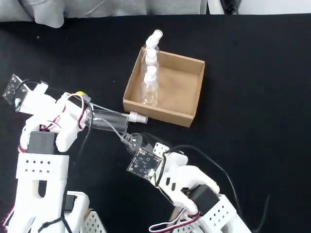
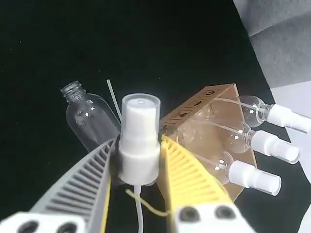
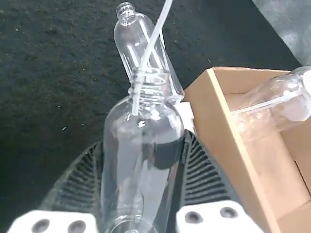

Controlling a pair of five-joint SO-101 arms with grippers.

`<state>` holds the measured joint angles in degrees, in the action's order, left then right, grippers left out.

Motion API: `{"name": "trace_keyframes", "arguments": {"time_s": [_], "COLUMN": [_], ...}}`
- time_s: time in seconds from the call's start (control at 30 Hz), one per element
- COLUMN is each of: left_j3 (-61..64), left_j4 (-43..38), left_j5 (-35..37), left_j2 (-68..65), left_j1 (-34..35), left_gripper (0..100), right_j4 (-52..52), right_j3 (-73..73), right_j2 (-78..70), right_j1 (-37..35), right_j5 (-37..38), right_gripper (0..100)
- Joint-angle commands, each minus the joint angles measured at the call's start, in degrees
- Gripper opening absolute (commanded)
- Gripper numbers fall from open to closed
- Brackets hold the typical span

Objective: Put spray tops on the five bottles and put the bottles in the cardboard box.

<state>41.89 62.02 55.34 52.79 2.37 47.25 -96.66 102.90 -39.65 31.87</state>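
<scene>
The right gripper's (image 3: 145,143) jaws clamp a clear plastic bottle (image 3: 141,121), with a thin tube (image 3: 154,38) in its open neck. The left gripper's (image 2: 139,150) jaws pinch a white spray top (image 2: 140,131). Beyond them, an uncapped clear bottle (image 2: 92,121) lies on the black tabletop (image 1: 252,97) beside the brown cardboard box (image 1: 160,114), which holds three capped bottles (image 1: 149,85).

White spray top (image 2: 140,145); clear bottle (image 3: 141,150); brown cardboard box (image 1: 160,112); black table (image 1: 262,121).
</scene>
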Motion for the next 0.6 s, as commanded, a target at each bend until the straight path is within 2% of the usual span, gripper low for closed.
{"name": "trace_keyframes", "arguments": {"time_s": [0.0, 0.27, 0.57], "left_j3": [-0.5, 1.7, 2.1], "left_j4": [0.2, 0.0, 0.0], "left_j5": [-0.7, -0.9, -0.9], "left_j2": [1.2, 1.2, 1.2], "left_j1": [-0.9, -5.3, -5.9], "left_gripper": [3, 3, 3], "right_j4": [-1.4, -1.4, -1.4], "right_j3": [0.4, 0.4, 0.4], "right_j2": [9.6, 9.6, 9.6], "right_j1": [-1.0, -1.0, -1.1], "right_j5": [-3.3, -4.3, -4.3], "right_gripper": [1.5, 1.8, 1.8]}}
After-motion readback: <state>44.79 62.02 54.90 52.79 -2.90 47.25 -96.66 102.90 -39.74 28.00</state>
